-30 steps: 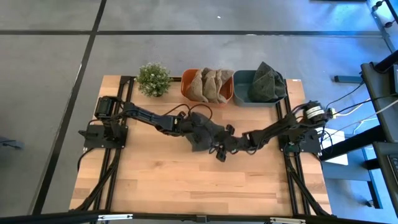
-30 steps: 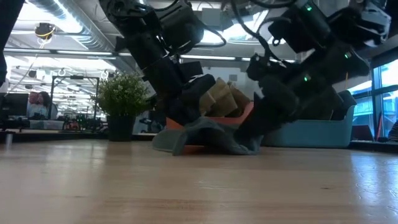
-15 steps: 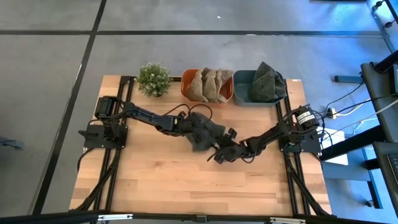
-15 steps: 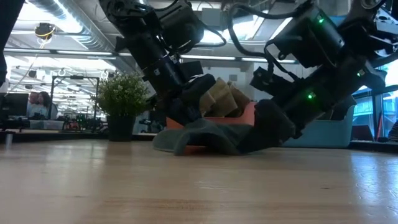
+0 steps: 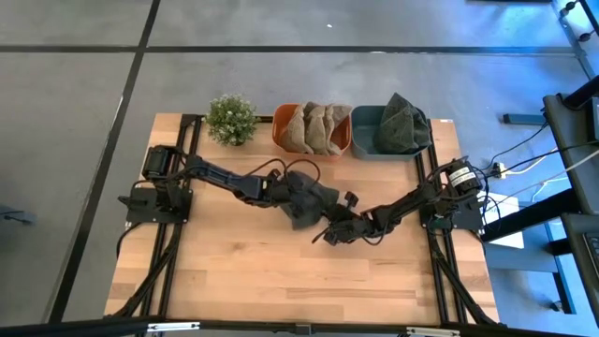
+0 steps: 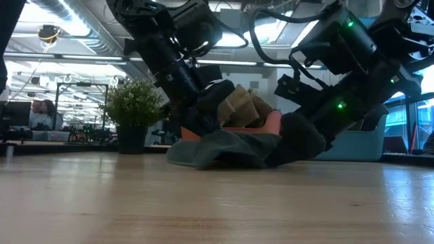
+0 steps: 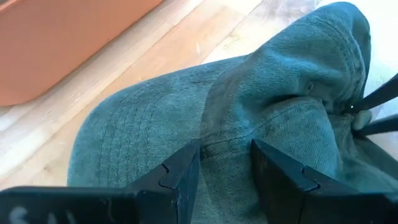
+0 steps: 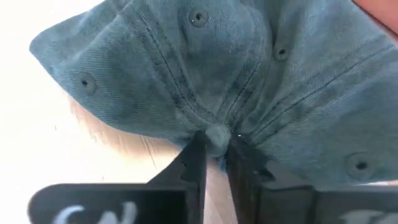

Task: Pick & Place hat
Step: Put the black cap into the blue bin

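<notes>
I have both arms reaching in to the middle of the tabletop [image 5: 234,271], where the hat [image 5: 307,198] lies slumped just in front of the orange bin [image 5: 284,134] at the far edge. My left pincer [image 7: 225,163] is pinched narrowly on a fold of the hat's cloth, which I judge pins that side so the hat does not slide. My right pincer [image 8: 215,149] comes in from the other side, nearly closed on the small button at the crown's top; that gives a firm point to lift by, since the soft fabric would otherwise sag away. The hat is a faded grey-green denim cap, with stitched panels, small eyelets and rows of stitching on its brim. It is crumpled, resting on the wood. A second bin [image 5: 367,120], blue, sits to the right of the orange one, and a small potted plant [image 5: 230,119] stands at the far left.
</notes>
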Tool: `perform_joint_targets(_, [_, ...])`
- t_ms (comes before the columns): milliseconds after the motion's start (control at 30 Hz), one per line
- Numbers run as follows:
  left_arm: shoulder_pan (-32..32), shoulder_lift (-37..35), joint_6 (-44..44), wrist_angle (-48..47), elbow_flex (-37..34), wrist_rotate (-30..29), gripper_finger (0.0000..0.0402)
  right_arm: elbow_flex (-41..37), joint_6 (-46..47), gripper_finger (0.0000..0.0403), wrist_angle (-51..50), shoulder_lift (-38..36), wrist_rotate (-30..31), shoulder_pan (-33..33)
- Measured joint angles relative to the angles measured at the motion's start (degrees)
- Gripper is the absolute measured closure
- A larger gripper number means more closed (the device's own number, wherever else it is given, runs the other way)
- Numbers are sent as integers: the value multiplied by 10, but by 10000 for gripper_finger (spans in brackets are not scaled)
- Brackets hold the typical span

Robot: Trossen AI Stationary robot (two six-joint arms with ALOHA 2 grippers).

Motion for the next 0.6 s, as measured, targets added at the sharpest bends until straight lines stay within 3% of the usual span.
perform_joint_targets(300, [-2,-2,33,0,1,-2,263,-5,-57,361,-10,-35,8,5])
perform_joint_targets(600, [-2,-51,175,18,12,0,262,-5,-130,362,-21,-119,24,5])
